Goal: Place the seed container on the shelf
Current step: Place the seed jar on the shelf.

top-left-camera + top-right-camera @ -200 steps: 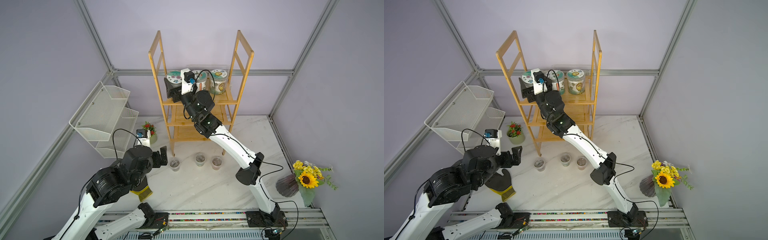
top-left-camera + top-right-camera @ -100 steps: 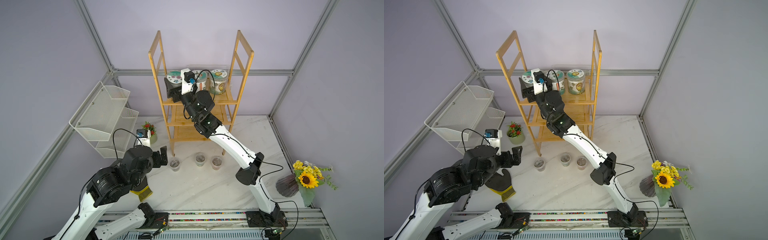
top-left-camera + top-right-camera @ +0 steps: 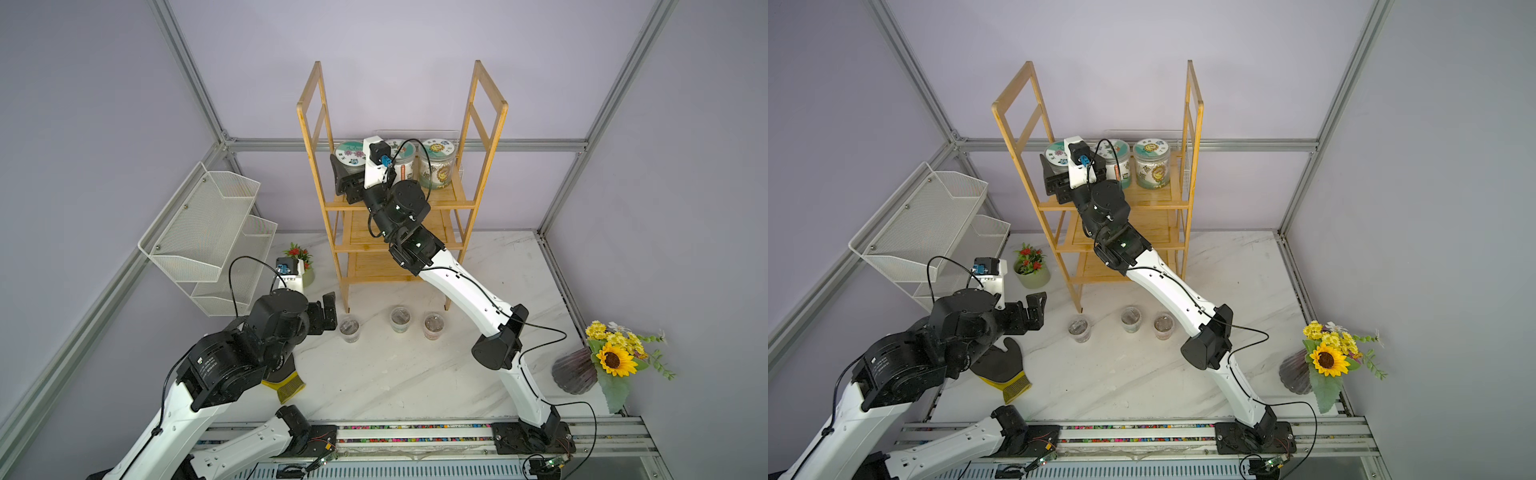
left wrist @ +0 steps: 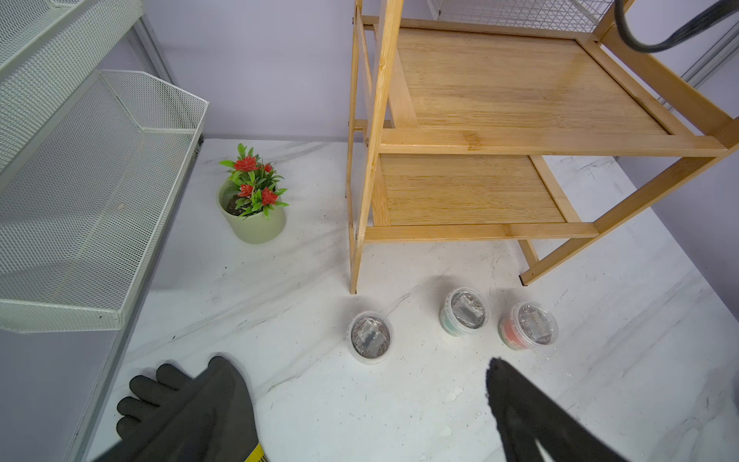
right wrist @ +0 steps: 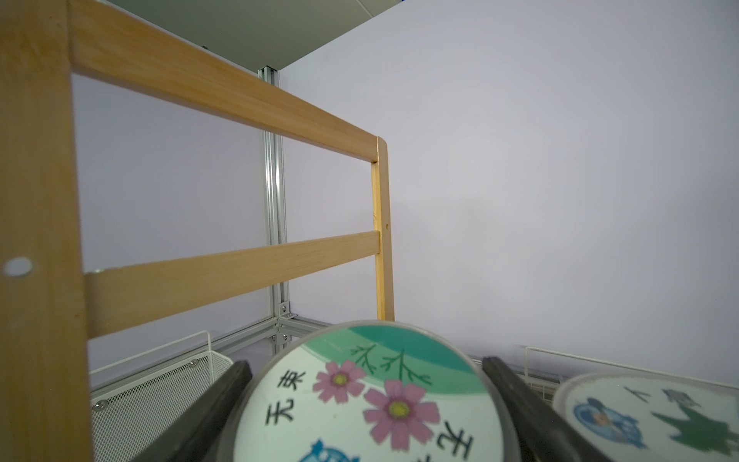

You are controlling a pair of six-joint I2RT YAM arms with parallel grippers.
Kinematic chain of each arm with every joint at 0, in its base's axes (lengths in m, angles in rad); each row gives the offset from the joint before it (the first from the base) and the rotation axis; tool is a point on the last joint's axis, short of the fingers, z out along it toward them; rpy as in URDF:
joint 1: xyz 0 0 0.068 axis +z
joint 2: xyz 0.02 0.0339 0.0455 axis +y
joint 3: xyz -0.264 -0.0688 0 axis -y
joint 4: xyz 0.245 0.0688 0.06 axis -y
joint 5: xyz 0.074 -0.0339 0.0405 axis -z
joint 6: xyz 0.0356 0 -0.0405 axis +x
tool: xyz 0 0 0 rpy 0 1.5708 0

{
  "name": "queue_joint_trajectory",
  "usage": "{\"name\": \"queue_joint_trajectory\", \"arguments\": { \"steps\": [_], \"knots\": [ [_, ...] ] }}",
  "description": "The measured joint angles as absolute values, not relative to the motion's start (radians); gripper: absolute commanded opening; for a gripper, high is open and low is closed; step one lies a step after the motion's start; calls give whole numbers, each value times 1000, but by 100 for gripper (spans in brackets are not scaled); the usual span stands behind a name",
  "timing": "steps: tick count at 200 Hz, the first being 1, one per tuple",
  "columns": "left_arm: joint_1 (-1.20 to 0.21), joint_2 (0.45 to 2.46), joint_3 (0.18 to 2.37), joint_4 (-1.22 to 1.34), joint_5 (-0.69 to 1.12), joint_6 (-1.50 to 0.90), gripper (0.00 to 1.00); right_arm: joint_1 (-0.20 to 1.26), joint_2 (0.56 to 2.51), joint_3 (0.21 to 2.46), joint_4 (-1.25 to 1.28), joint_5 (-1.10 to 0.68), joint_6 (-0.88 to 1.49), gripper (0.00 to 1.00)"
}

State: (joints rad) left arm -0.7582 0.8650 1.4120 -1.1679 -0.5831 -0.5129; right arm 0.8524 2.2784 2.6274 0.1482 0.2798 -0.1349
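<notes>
Bamboo shelf (image 3: 453, 203), top tier: the seed container (image 5: 360, 408) stands at the end on the robot's left, gripped by the right end effector (image 5: 362, 362).
Upright with its floral lid up, the seed container sits squarely between the two black fingers (image 5: 212, 404), which appear closed against its sides. Whether its base already bears on the tier I cannot tell. The shelf's side frame is just beside it on one flank and a neighbouring jar (image 5: 648, 416) just beside it on the other. I judge that a release leaves the fingers little room to spread, and that the clear way out is straight back along the wrist. The left end effector (image 3: 1038, 311), jaws wide and empty, hangs low over the worktop (image 3: 374, 374), well apart from the shelf.
</notes>
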Motion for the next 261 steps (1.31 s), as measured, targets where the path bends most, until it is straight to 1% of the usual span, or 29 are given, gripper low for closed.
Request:
{"name": "queue_joint_trajectory", "arguments": {
  "steps": [54,79,101,212,261],
  "knots": [
    [-758,865,1412,-1168,-583,-513,99,852,2278,2628,148,279,-135,88],
    [-758,865,1412,-1168,-583,-513,100,852,2278,2627,148,279,-135,90],
    [-758,865,1412,-1168,-583,-513,99,852,2278,2627,150,278,-134,96],
    [-754,863,1412,-1168,-583,-513,99,849,2278,2626,177,258,-134,97],
    [-754,859,1412,-1168,-583,-514,100,863,2257,2561,222,223,-170,97]
  ]
}}
